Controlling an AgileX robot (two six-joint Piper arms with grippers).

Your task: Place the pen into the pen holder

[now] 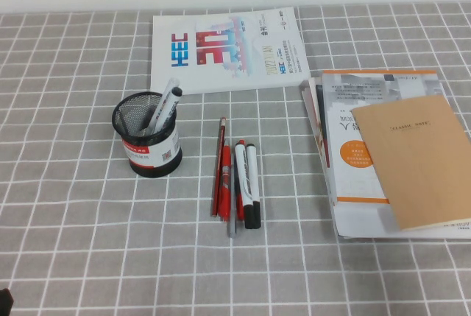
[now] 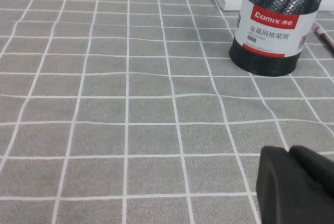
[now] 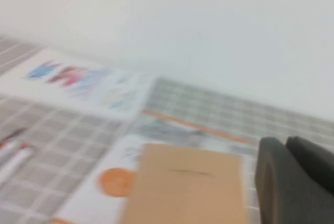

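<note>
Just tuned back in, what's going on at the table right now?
Nothing is being handled. A pen already stands in the pen holder, leaning on its rim. More pens lie in a row on the tablecloth beside it. The left gripper hangs low over bare cloth short of the holder; the right gripper is shut and empty, short of the brown notebook on the books.

One cup, several pens, a few books, two grippers.
One pen holder [image 1: 148, 141] has at least two pens [image 1: 166, 105] standing in it. Six loose pens and markers [image 1: 240, 176] lie beside it. There is one white booklet [image 1: 224, 47], one tan notebook [image 1: 416, 161] and at least two printed booklets [image 1: 352, 146] beneath it. The left gripper [image 2: 295, 182] and right gripper [image 3: 297, 182] make two.
</note>
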